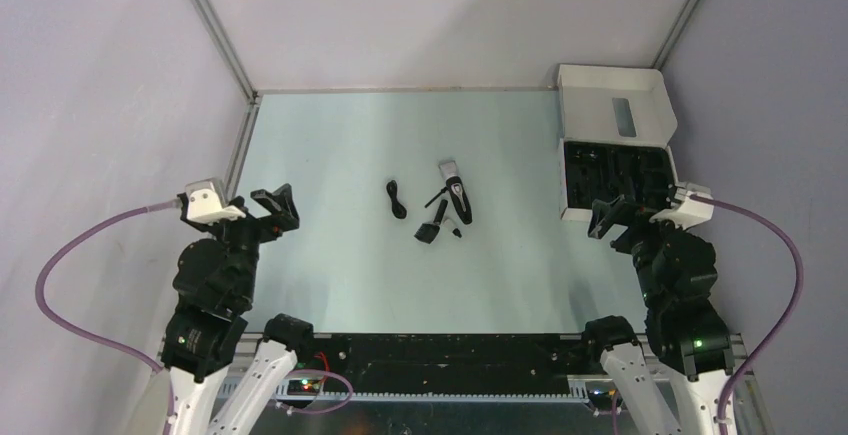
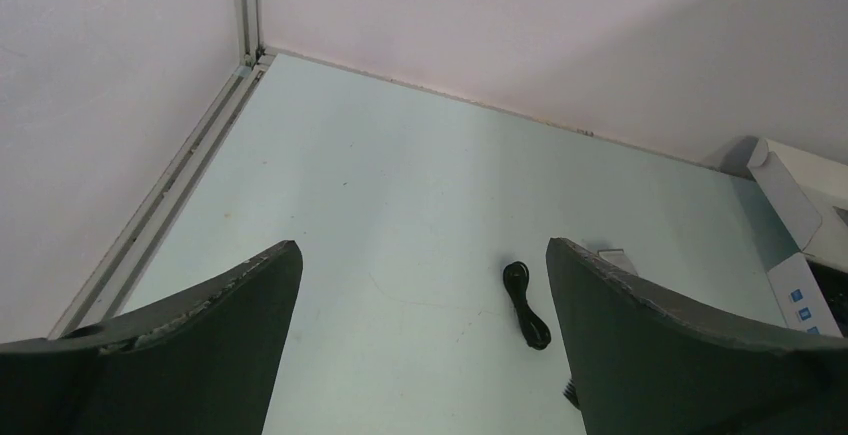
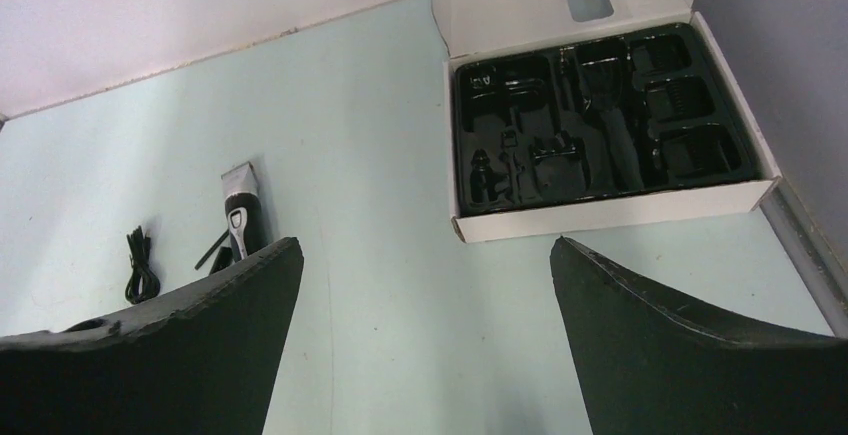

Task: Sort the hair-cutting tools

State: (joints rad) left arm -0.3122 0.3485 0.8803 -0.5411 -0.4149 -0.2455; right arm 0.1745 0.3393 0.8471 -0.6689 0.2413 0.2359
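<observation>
Clipper (image 1: 456, 191), cord (image 1: 397, 199), comb attachment (image 1: 430, 227) clustered mid-worktop (image 1: 330, 155) in top view, seemingly reachable by either arm; open box (image 1: 612, 85) at right. Left wrist: left end effector (image 2: 420, 255) spread, empty, facing cord. Right wrist: right end effector (image 3: 425, 255) spread, empty, above worktop between clipper and box.

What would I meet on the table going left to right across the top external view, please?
In order: black coiled cord, black-and-silver hair clipper, open white box; small black pieces overlap the clipper, so omitted.

left gripper (image 1: 283, 209) and right gripper (image 1: 603, 218) hover, spread wide.
</observation>
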